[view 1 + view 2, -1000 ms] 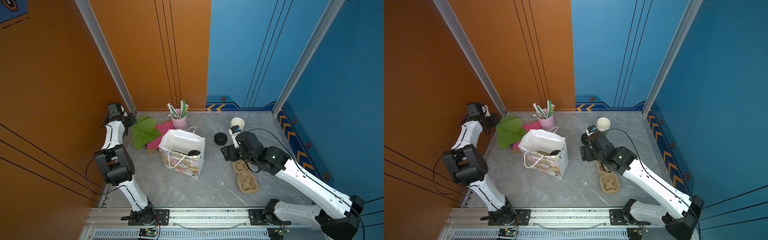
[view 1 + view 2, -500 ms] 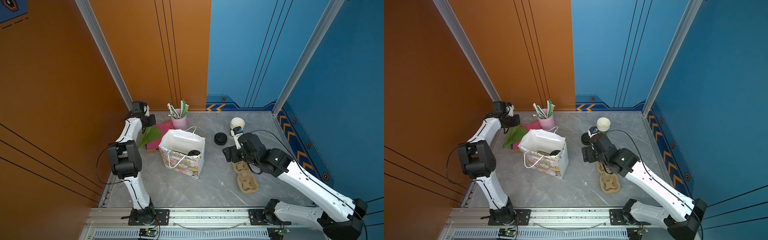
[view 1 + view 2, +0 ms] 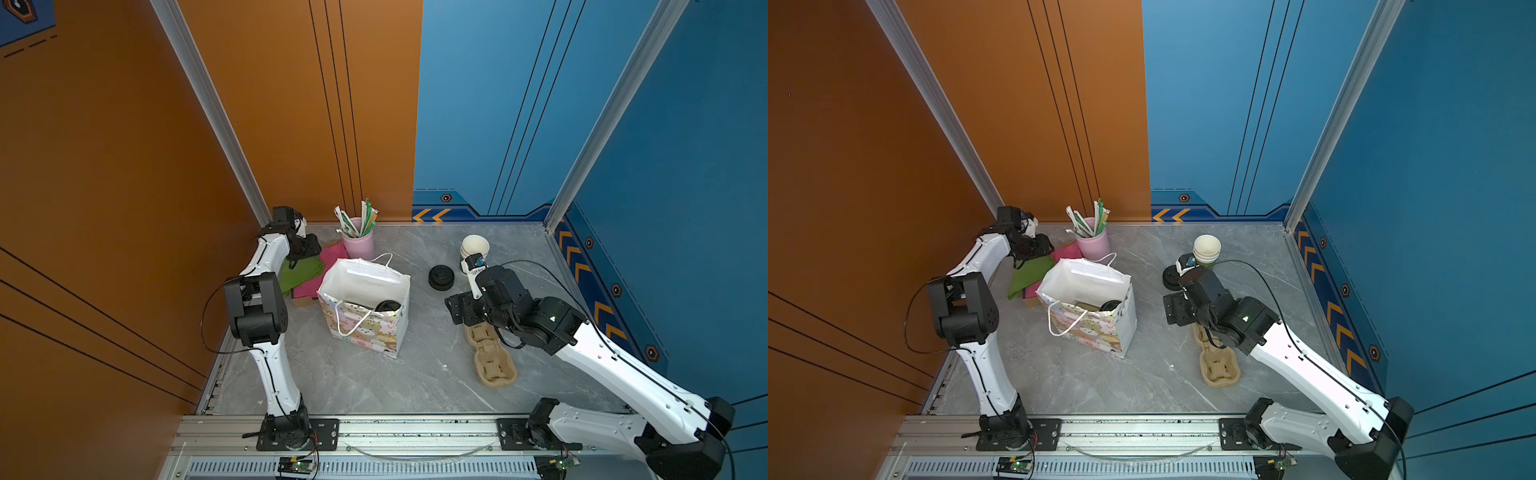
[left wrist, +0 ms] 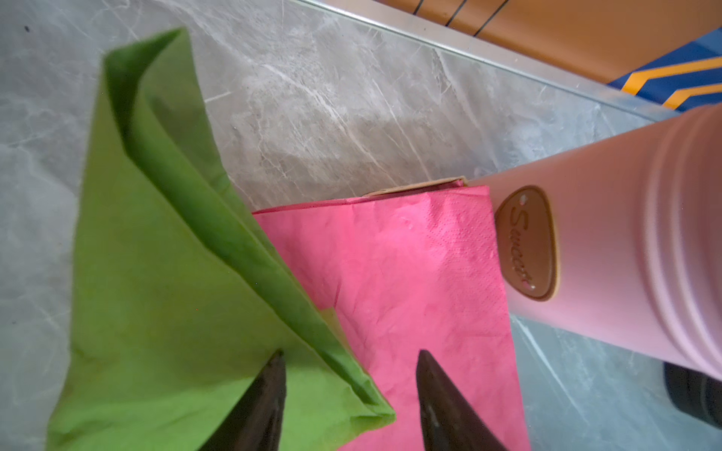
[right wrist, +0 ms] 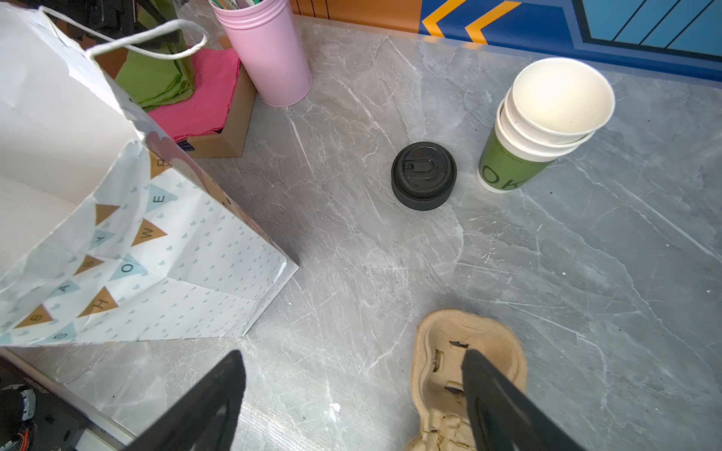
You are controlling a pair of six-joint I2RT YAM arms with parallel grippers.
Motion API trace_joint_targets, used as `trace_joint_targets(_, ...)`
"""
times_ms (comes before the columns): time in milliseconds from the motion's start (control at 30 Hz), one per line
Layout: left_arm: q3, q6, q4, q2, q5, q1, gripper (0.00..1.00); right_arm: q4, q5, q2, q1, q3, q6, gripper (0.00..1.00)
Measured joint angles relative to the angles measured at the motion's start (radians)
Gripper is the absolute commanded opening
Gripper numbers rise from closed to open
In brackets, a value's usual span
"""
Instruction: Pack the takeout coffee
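At the left gripper [image 4: 349, 371]: jaws parted, clamping nothing, poised over the green napkin [image 4: 164, 296] near the far-left corner. In the middle, inside the paper bag [image 3: 365, 332]: the takeout coffee [image 3: 388, 306], only its black lid seen, facing up, so probably upright with a vertical long axis. At the right gripper [image 5: 351, 363]: spread wide, empty, well above the table just right of the bag. Judged nearer to the coffee than the left one; coffee to its left, behind the bag wall, reachable only from above.
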Motion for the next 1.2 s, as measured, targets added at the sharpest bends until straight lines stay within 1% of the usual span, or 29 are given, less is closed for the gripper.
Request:
trace_joint_targets(200, -0.002, -0.009, -0.005, -0.130, -0.015, 0.031, 0.71, 0.000, 0.000, 0.000, -0.003, 0.000, 0.000, 0.88)
trace_joint_targets(300, -0.009, -0.008, 0.000, -0.192, -0.036, 0.069, 0.71, 0.000, 0.000, 0.000, -0.003, -0.001, -0.001, 0.89)
trace_joint_targets(367, -0.015, -0.005, 0.003, -0.205, -0.039, 0.095, 0.71, 0.001, 0.000, 0.000, -0.003, -0.004, -0.003, 0.89)
trace_joint_targets(467, -0.034, 0.010, 0.003, -0.185, -0.042, 0.131, 0.70, 0.001, 0.000, 0.000, -0.003, -0.008, -0.006, 0.90)
trace_joint_targets(567, -0.049, 0.023, 0.003, -0.129, -0.046, 0.152, 0.68, 0.000, 0.000, 0.000, -0.003, -0.008, -0.008, 0.90)
trace_joint_targets(700, -0.069, 0.037, -0.002, -0.053, -0.050, 0.157, 0.65, 0.000, 0.000, -0.005, -0.004, -0.010, -0.008, 0.90)
trace_joint_targets(933, -0.072, 0.040, -0.005, 0.005, -0.058, 0.162, 0.60, 0.000, -0.001, -0.010, -0.005, -0.011, -0.008, 0.90)
trace_joint_targets(1033, -0.072, 0.039, -0.005, 0.013, -0.058, 0.167, 0.53, 0.001, -0.003, -0.010, -0.005, -0.011, -0.008, 0.90)
trace_joint_targets(1133, -0.072, 0.032, -0.005, 0.025, -0.057, 0.173, 0.40, 0.001, -0.003, -0.010, -0.005, -0.011, -0.008, 0.90)
trace_joint_targets(1200, -0.072, 0.031, -0.005, 0.036, -0.057, 0.173, 0.29, 0.001, -0.003, -0.010, -0.005, -0.011, -0.008, 0.90)
